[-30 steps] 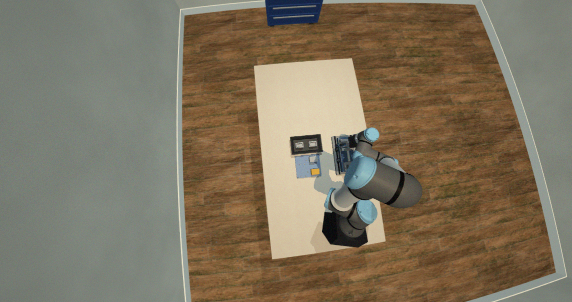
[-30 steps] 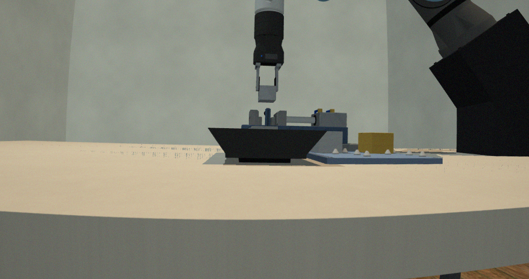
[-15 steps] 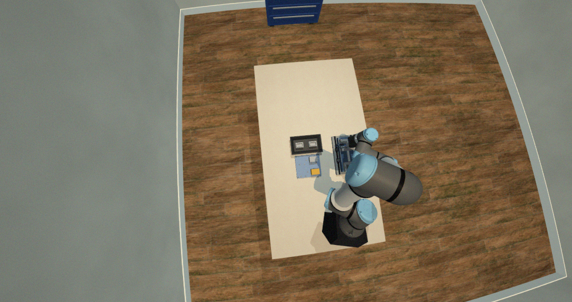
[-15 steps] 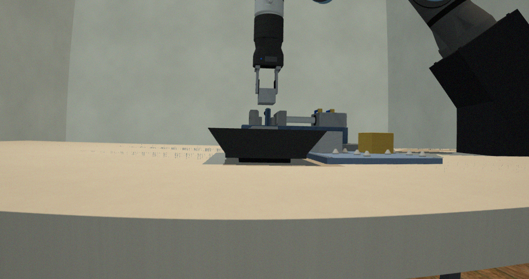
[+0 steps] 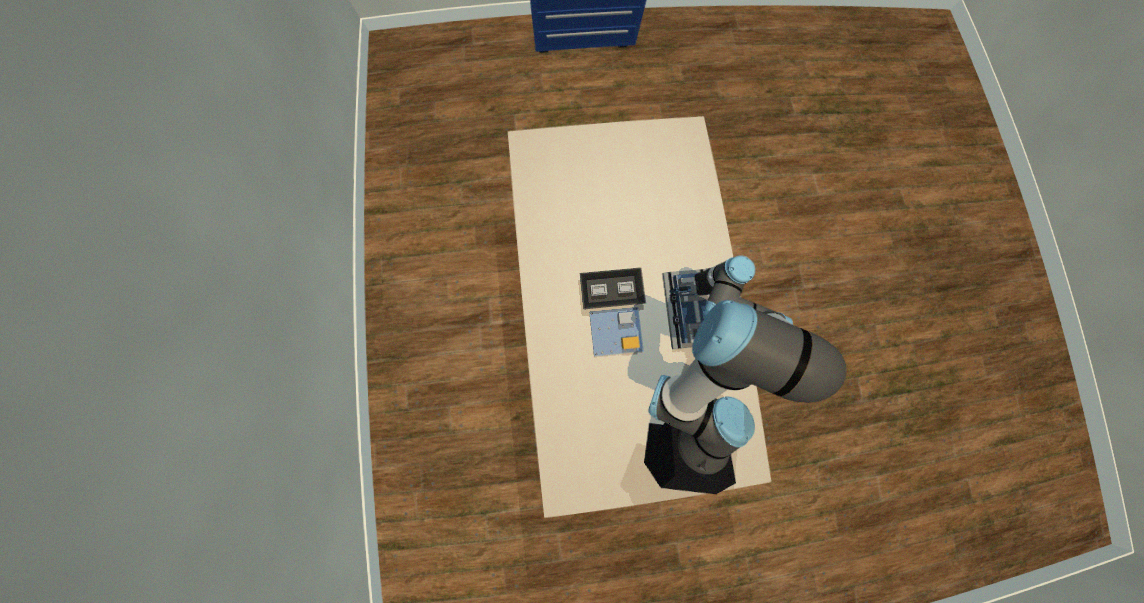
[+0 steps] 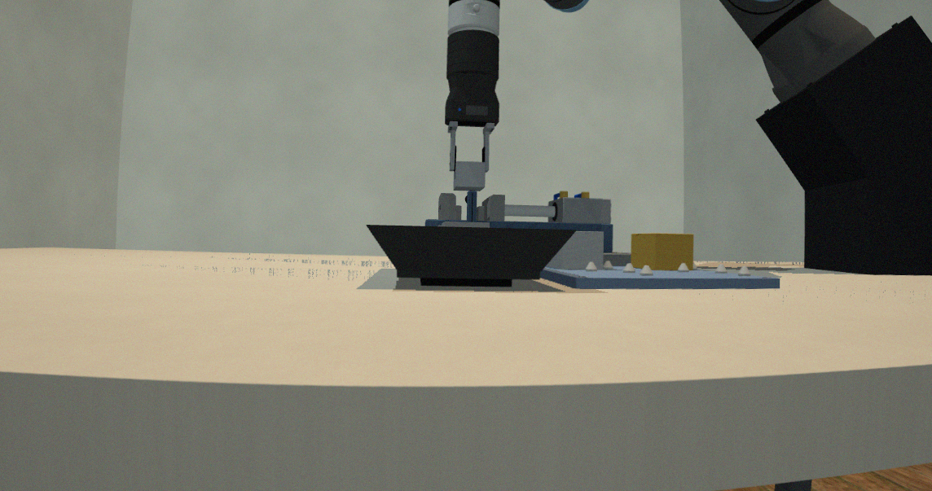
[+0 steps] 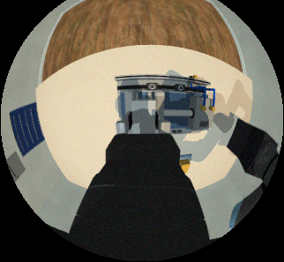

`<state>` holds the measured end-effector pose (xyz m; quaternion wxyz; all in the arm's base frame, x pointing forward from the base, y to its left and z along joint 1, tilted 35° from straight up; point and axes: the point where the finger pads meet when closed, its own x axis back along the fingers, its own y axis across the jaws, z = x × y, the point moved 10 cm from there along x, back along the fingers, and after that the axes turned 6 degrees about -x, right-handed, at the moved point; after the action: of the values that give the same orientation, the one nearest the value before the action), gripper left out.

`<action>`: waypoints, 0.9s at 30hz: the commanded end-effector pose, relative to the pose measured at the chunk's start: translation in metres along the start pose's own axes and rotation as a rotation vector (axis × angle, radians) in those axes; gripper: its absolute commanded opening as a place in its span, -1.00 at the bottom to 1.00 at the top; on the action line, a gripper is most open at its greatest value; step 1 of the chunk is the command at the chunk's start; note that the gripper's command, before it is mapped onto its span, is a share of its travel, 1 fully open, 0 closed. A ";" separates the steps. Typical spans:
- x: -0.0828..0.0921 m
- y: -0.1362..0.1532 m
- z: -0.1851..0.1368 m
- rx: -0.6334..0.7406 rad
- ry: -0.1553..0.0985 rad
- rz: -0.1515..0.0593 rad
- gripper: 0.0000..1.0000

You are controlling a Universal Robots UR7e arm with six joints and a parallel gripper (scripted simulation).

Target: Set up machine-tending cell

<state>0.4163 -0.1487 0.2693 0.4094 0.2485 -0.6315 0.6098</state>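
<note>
Top cam: high overhead, far out, looking down on whole table (image 5: 608,199) w/ floor around. Exterior cam: near table-edge height, close, facing across toward vise (image 6: 521,212) and arm base. Wrist cam: fisheye on the arm, looking down past gripper body. All three share the vise area.
</note>
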 end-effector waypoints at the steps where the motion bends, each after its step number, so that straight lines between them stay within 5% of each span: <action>1: -0.004 0.001 -0.001 0.000 -0.001 -0.002 -1.00; 27: -0.006 0.001 -0.001 -0.001 0.000 -0.001 -1.00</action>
<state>0.4194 -0.1501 0.2652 0.4092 0.2476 -0.6315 0.6102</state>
